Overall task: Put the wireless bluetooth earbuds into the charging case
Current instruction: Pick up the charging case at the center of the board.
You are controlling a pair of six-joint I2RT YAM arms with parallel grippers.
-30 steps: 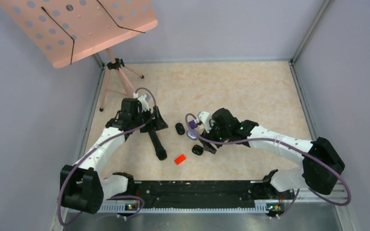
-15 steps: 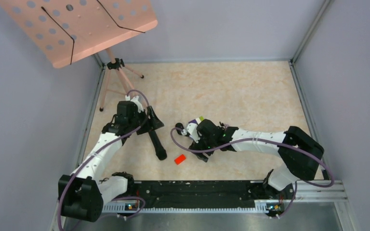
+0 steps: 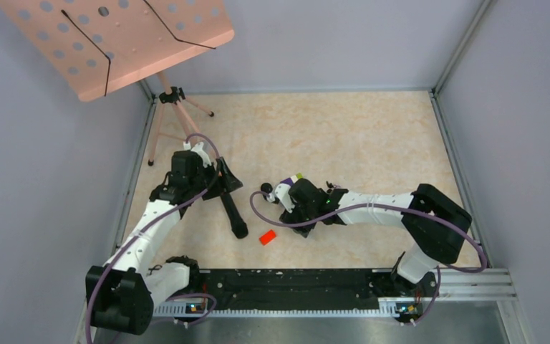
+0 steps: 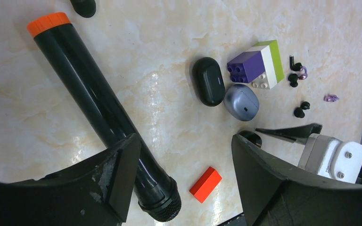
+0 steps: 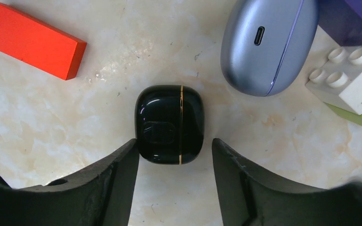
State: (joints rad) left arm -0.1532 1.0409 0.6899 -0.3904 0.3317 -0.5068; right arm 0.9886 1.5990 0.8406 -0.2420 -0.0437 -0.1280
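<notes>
A small glossy black charging case (image 5: pixel 169 125) with a gold seam lies on the marble floor, between the fingertips of my open right gripper (image 5: pixel 174 147). The left fingertip (image 5: pixel 131 149) is at its edge and the right one stands a little off it. Beside it lie a lavender-grey case (image 5: pixel 264 44) and, farther left, a longer black case (image 4: pixel 208 81). Tiny black earbuds (image 4: pixel 301 109) and pale purple ones (image 4: pixel 331 98) are scattered beyond the cases. My left gripper (image 4: pixel 184 143) hangs open above the floor, holding nothing.
A black microphone (image 4: pixel 99 113) with an orange end lies under my left finger. A red block (image 4: pixel 205 184) sits near its head. A purple, white and green brick block (image 4: pixel 257 69) touches the lavender case. A pink music stand (image 3: pixel 114 39) stands at the back left.
My right gripper has swung left and down over the small black case and its jaws have narrowed. The left gripper shifted slightly back and left.
</notes>
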